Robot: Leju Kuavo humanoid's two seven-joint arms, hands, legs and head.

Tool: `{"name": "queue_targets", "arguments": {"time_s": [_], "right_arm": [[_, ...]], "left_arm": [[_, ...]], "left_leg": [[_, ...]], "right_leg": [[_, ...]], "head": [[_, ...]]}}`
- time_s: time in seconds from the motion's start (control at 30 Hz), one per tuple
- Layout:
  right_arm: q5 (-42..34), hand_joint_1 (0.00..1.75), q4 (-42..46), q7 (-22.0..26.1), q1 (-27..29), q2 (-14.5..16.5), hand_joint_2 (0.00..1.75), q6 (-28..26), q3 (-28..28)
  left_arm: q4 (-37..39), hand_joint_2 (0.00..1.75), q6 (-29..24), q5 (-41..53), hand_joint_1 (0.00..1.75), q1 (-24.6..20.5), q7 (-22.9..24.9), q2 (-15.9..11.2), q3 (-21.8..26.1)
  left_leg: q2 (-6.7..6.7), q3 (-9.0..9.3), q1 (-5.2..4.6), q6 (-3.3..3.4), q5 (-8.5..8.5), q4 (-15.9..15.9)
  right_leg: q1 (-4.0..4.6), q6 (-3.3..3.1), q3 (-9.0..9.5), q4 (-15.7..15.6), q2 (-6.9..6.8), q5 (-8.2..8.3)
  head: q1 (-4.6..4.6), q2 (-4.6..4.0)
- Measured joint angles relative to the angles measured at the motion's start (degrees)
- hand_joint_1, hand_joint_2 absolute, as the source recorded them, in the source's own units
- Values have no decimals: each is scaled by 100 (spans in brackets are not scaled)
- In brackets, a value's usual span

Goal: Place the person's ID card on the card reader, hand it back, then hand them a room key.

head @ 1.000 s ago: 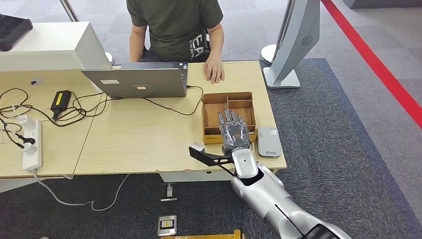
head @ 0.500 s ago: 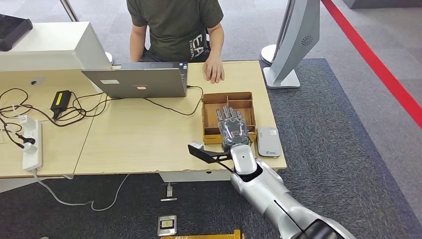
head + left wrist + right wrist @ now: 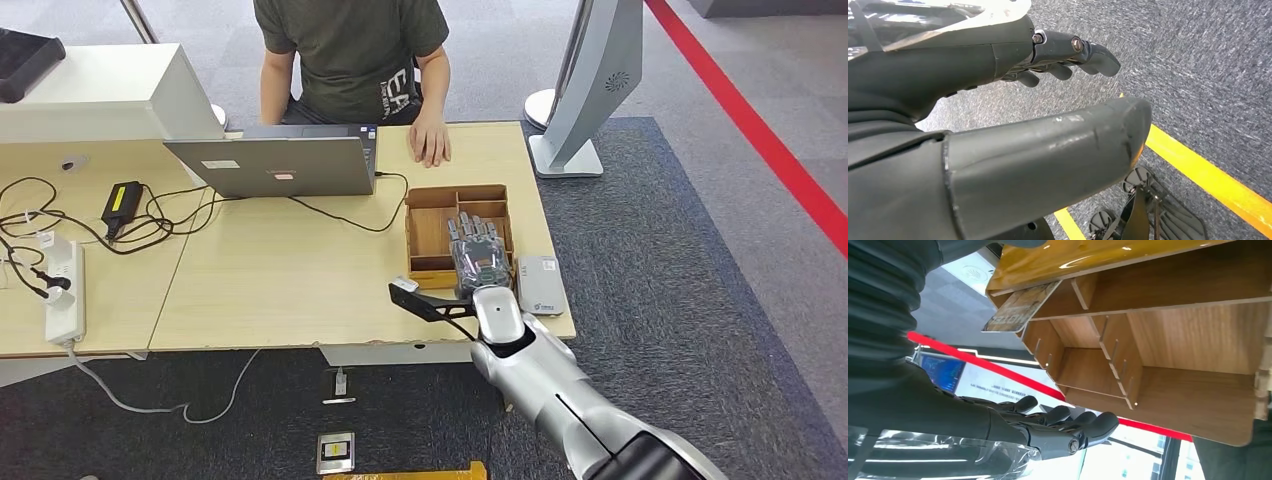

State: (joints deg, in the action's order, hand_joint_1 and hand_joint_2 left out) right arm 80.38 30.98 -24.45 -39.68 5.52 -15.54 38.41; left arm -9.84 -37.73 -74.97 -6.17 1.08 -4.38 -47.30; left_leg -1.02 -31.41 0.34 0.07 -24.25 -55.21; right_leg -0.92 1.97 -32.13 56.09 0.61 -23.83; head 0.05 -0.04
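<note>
Fingers [image 3: 474,232] of the right hand [image 3: 476,258] spread flat, empty, above the wooden tray [image 3: 428,222].

The head view is evenly and brightly lit from overhead, with soft, short shadows under the laptop [image 3: 275,165] and along the desk [image 3: 280,270] edge; focus is sharp across the picture and little bending shows at the edges. In the left wrist view the left hand [image 3: 998,125] is close and slightly soft, with dull highlights on its grey cover, while the carpet [image 3: 1198,60] looks grainy. In the right wrist view strong glare runs along the glossy rim of the wooden tray [image 3: 1168,340], and the bright background behind the right hand [image 3: 1048,427] is washed out.
</note>
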Motion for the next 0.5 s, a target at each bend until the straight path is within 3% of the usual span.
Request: {"name": "queue_targets", "arguments": {"time_s": [0.5], "right_arm": [[-134, 0, 192, 5, 91, -402, 175, -28, -38]], "left_arm": [[-2, 0, 22, 70, 0, 13, -37, -33, 0]], "left_leg": [[0, 1, 0, 0, 0, -1]], "right_leg": [[0, 0, 0, 0, 0, 1]], "head": [[0, 0]]}}
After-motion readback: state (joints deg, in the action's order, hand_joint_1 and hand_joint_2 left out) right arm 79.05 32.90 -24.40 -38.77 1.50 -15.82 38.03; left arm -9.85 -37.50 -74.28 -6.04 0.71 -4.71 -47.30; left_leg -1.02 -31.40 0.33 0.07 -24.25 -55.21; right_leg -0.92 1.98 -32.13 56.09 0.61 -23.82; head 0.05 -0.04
